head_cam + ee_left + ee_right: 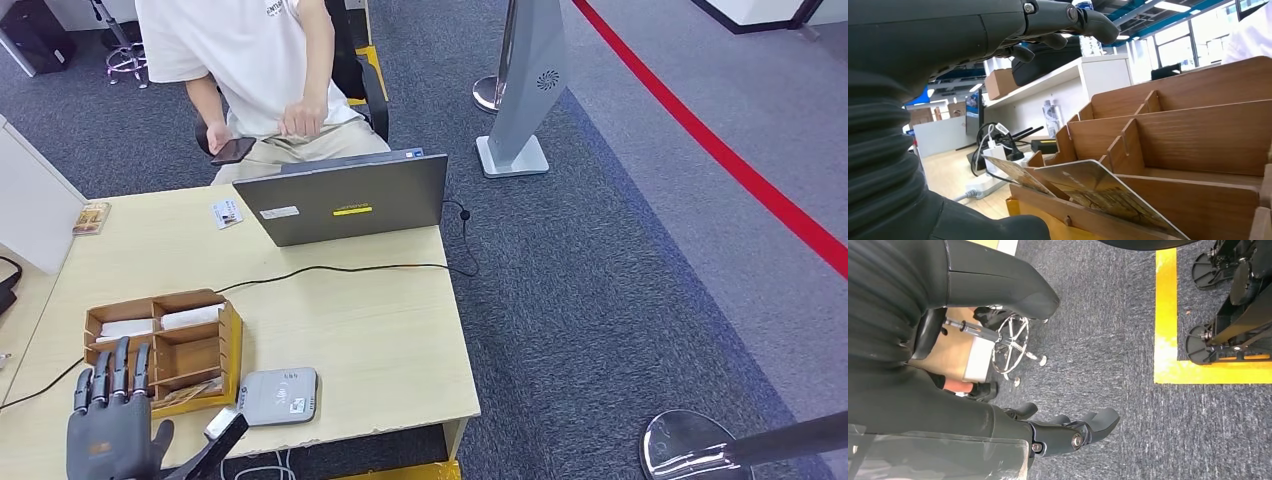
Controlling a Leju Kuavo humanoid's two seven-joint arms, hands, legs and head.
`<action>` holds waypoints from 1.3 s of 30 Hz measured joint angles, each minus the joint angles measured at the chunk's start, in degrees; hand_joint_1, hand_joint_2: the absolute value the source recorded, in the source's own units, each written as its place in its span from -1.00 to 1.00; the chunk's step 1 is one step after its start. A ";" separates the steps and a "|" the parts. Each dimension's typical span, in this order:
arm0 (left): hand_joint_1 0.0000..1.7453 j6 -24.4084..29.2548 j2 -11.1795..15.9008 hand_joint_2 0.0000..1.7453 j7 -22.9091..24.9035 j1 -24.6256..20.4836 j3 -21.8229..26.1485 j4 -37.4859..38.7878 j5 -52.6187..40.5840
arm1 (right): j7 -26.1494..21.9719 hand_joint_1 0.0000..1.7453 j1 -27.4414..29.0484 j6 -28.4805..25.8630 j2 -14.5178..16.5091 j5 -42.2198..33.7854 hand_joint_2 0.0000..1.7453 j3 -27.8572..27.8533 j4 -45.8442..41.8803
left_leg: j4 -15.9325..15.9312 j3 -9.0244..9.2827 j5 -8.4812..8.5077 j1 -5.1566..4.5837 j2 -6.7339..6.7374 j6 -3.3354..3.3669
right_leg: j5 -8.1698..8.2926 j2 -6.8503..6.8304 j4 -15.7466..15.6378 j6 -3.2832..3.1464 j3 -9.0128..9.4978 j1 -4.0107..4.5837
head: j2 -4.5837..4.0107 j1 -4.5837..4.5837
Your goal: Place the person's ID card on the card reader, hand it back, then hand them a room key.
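Note:
My left hand (pixel 110 420) hovers at the table's near left corner, fingers spread and straight, holding nothing; its fingertips reach over the near edge of a wooden organiser box (pixel 165 345). Seen from the left wrist, that hand (pixel 998 30) is above the box (pixel 1188 130), whose front slot holds printed cards (pixel 1098 192) leaning at a slant. The grey card reader (pixel 280 395) lies just right of the box. A small ID card (pixel 227 212) rests on the table beside the laptop (pixel 345 205), in front of a seated person (pixel 260 60). My right hand (pixel 1068 432) hangs over the carpet, empty, fingers loosely extended.
A black cable (pixel 330 270) crosses the table's middle. A small booklet (pixel 91 217) lies by the white partition (pixel 30 200) at the left. The person holds a phone (pixel 232 150). A grey stand (pixel 520 90) and a chrome post base (pixel 690 445) occupy the carpet to the right.

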 joint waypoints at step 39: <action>-1.00 0.03 0.09 1.00 1.20 -0.86 -0.63 1.46 -0.79 | -0.17 -1.00 -0.03 -0.02 -0.01 0.07 1.00 0.49 0.02 | 0.00 0.00 0.00 0.00 0.00 0.00 | 0.00 0.00 0.00 0.00 0.00 0.00 | 0.00 0.01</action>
